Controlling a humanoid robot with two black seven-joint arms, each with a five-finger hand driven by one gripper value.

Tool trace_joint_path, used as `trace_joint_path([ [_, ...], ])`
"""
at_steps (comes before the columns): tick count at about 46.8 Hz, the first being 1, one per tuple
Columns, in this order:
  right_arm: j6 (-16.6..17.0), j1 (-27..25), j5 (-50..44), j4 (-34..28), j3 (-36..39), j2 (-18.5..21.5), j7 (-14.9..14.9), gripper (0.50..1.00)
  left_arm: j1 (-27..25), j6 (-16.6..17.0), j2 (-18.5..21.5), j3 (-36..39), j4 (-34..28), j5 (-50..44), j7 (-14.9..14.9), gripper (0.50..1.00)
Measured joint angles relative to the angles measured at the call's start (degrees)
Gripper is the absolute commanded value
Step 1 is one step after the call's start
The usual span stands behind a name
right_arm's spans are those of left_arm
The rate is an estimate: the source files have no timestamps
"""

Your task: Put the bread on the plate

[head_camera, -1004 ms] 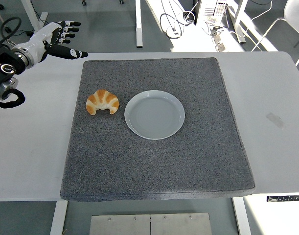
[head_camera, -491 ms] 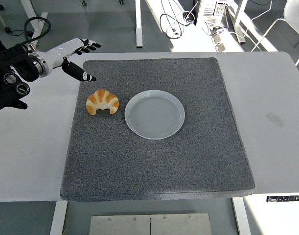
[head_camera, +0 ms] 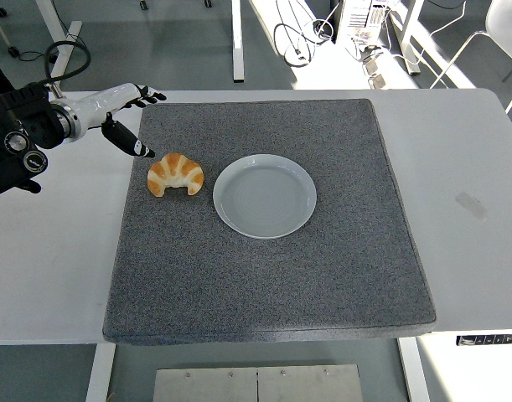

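Bread first: from the head view we see a croissant (head_camera: pixel 175 174), golden with paler ridges, lying on a dark grey mat (head_camera: pixel 272 285) that covers most of the white tabletop (head_camera: pixel 465 159). It sits in the mat's left part, toward the far side, its two tips pointing to the near edge. Just to its right, with a narrow strip of mat between them, lies a round pale grey plate (head_camera: pixel 265 196), and we see nothing on it.

Our left robot hand (head_camera: pixel 121 109) reaches in from the left edge on a black arm, white at the palm and dark at the fingertips. We find it spread wide and holding nothing: the fingers (head_camera: pixel 147 94) stretch out over the mat's far left corner, while the thumb points down and to the right, its tip just beside the croissant's upper left side. Whether the tip touches the bread we cannot tell.

Our right robot hand does not appear in this view.
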Motion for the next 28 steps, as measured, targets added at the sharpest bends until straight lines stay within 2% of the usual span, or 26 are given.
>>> trace_joint_path([
  [28, 0.0, 0.0, 0.0, 0.0, 0.0, 0.0, 0.0, 1.0, -0.1, 0.1, -3.9, 3.1, 0.5, 3.5, 2.2, 0.94],
])
